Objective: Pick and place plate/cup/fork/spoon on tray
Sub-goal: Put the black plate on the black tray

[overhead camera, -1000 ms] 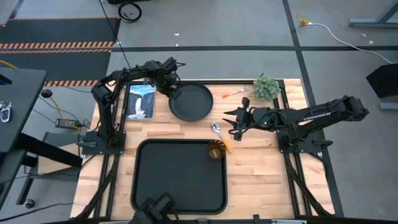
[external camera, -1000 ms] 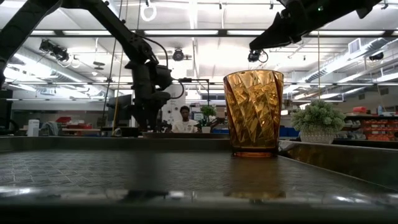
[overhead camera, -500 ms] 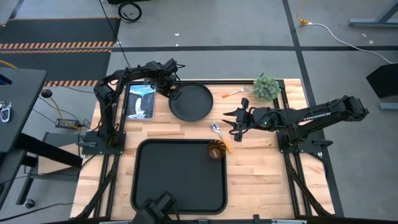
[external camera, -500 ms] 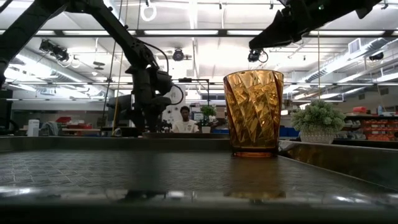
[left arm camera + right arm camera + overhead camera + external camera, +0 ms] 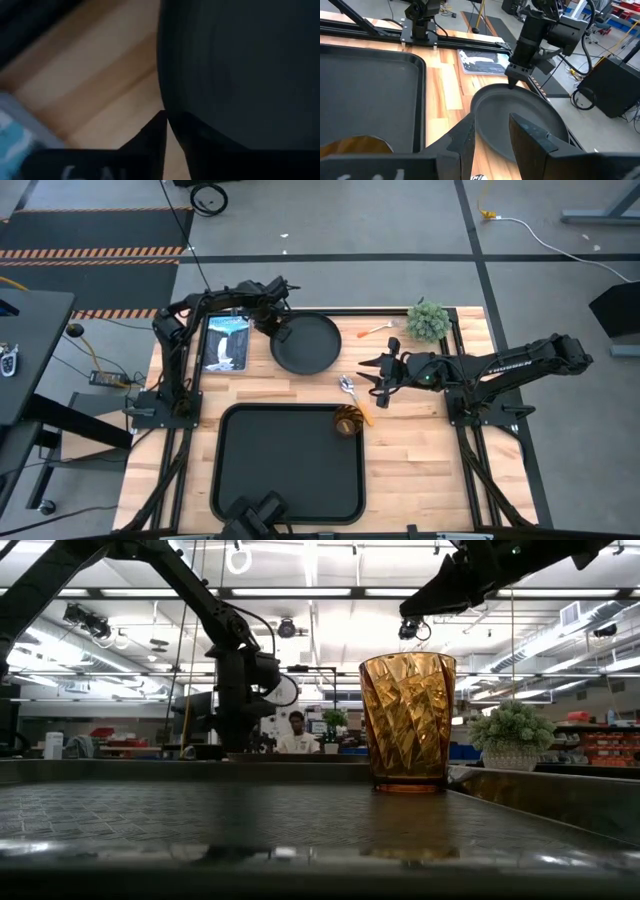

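Since a second ago, the left claw (image 5: pixel 279 332) has pinched shut on the plate (image 5: pixel 310 343)'s rim. Nearest, the tray (image 5: pixel 288 465) on the surface (image 5: pixel 420 460) holds only the cup (image 5: pixel 348 421), upright in its right far corner. Beyond it lies the spoon (image 5: pixel 347 385). Above the spoon, the right claw (image 5: pixel 372 374) hovers part-open and empty. Farthest, the fork (image 5: pixel 377 330) lies beside a small plant (image 5: pixel 428 320).

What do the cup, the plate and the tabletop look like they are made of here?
The cup: translucent amber, faceted, light passing through it; likely plastic, possibly glass. The plate: matte black with a raised rim and hardly any glare, so probably plastic or melamine; the look leaves it open. The tabletop: pale wood in glued strips, like butcher block, with visible grain.
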